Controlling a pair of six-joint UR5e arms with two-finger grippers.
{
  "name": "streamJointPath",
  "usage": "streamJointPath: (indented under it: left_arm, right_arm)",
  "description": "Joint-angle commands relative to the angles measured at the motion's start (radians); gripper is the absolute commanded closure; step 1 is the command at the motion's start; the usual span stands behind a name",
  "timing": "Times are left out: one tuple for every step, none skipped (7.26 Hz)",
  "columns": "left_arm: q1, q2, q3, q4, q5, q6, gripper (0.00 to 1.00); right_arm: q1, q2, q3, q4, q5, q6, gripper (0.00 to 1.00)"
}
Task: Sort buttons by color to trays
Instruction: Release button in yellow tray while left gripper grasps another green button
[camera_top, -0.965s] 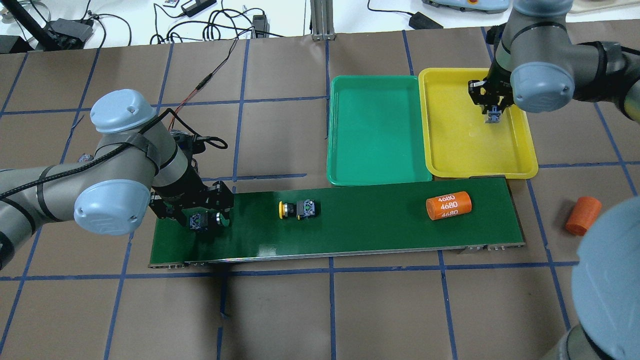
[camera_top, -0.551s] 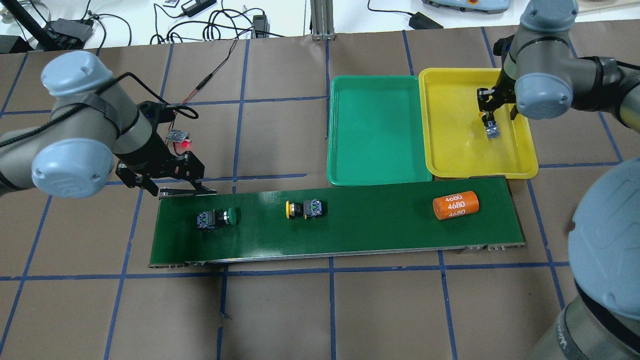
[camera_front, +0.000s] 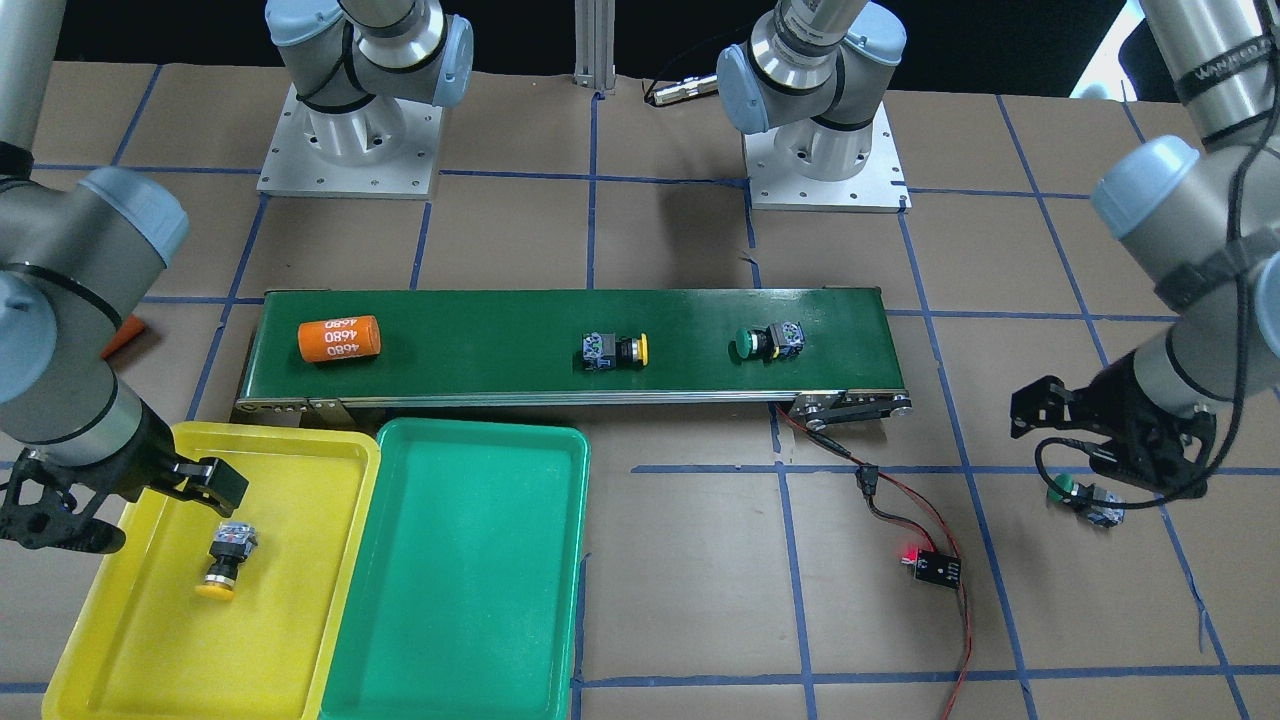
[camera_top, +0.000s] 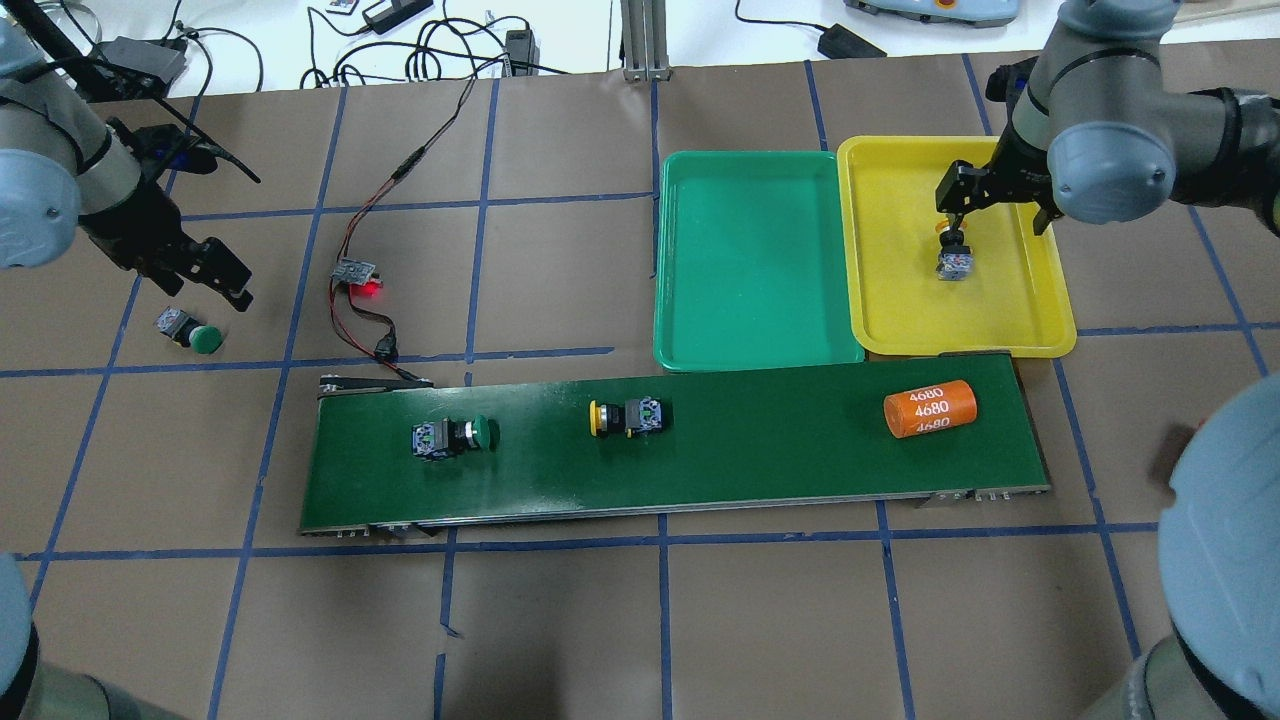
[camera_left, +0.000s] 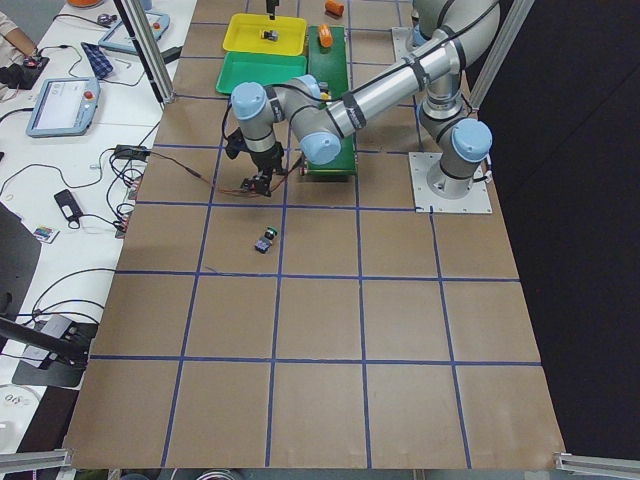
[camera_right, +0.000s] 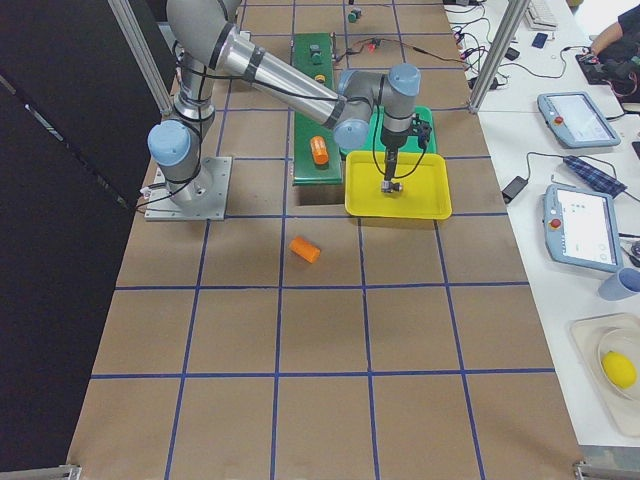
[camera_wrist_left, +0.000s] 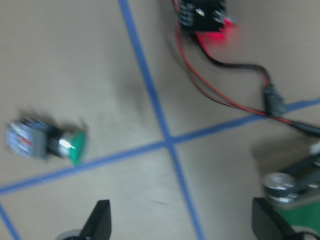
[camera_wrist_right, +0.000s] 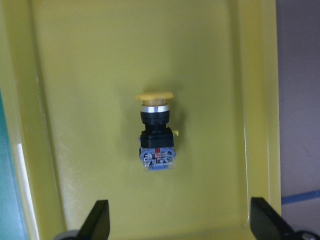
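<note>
One yellow button (camera_wrist_right: 156, 135) lies on its side in the yellow tray (camera_top: 900, 290). My right gripper (camera_wrist_right: 182, 225) hangs open straight above it, holding nothing. The green tray (camera_top: 755, 260) next to it holds nothing. On the conveyor belt (camera_top: 750, 450) lie a green button (camera_top: 455, 437) and a yellow button (camera_top: 625, 417). Another green button (camera_top: 188, 332) lies on the brown table at the far left. My left gripper (camera_top: 215, 275) is open and empty just beyond it; the left wrist view shows that green button (camera_wrist_left: 47, 141) off to the left of the fingers.
An orange cylinder marked 4680 (camera_top: 930, 408) lies at the belt's right end. A second orange cylinder (camera_right: 306, 249) lies on the table beyond that end. A small circuit board with a red light (camera_top: 358, 272) and its red-black wires sits between my left gripper and the belt.
My left gripper left the green button on the belt and swung away to the far left. My right gripper let go of the yellow button in the yellow tray. The belt's things drifted right.
</note>
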Motion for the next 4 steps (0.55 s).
streamJointPath:
  left_arm:
    - [0.033,-0.125,0.065,0.060,0.006,0.360,0.00]
    - [0.051,-0.156,0.053,0.136,0.008,0.414,0.00]
    - [0.056,-0.176,0.053,0.179,0.009,0.419,0.00]
    - [0.064,-0.193,0.056,0.193,0.009,0.427,0.00]
  right_arm:
    - [0.020,-0.163,0.009,0.198,0.012,0.083,0.00]
    - [0.076,-0.252,0.009,0.281,0.012,0.192,0.00]
    - [0.162,-0.279,0.020,0.299,0.010,0.339,0.00]
    - [0.226,-0.276,0.047,0.296,0.013,0.459,0.00]
